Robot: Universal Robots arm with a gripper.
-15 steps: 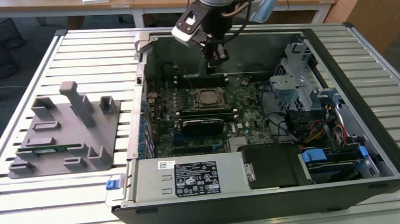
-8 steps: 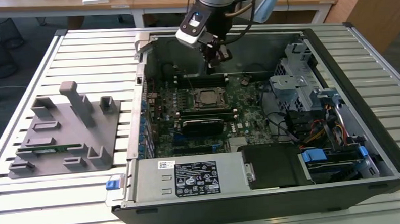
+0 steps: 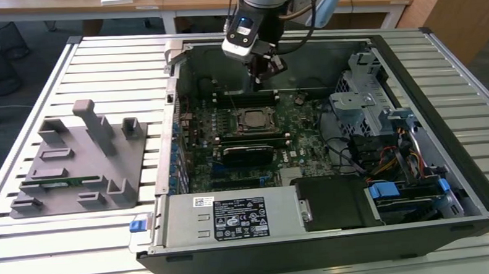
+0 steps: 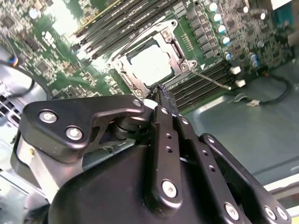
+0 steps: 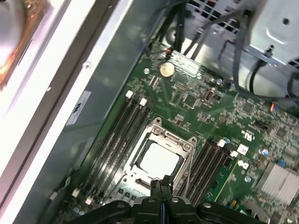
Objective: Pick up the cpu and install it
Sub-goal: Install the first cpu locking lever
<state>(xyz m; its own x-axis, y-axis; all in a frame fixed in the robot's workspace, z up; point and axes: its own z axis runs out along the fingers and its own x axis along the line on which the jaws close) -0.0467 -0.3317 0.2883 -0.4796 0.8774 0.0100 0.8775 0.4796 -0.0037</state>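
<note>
— Any writing you can make out?

— A black label [image 3: 240, 217] crowded with white print and marks, on the power supply box [image 3: 284, 204] at the near edge of the open case [image 3: 469, 183]. In the first wrist view there is also a small pale sticker [image 5: 77, 108] on the case's inner wall. I wouldn't vouch for a word of either.

— How's the arm standing?

— It comes down from above into the case with its wrist upright. The black gripper [image 3: 261, 80] points down at the green motherboard [image 3: 306, 140]. In the exterior view it hangs over the memory slots [image 3: 247, 100], on the far side of the socket.

— And the fingers [image 5: 155, 193]?

— Pressed together, nothing between them. In both wrist views the two tips meet in one narrow point.

— Where's the cpu [image 5: 159, 161]?

— Lying in the socket with its silver top up, inside the metal frame [image 5: 164, 135], with memory slots on either side. The fingertips hang in the air, well above the frame and the thin wire lever [image 4: 210, 78]. They aren't touching it.

— Anything outside the case?

— On the slatted table [image 3: 101, 63], a grey holder [image 3: 79, 144] with a green memory stick [image 3: 61, 181] lying in it.
</note>
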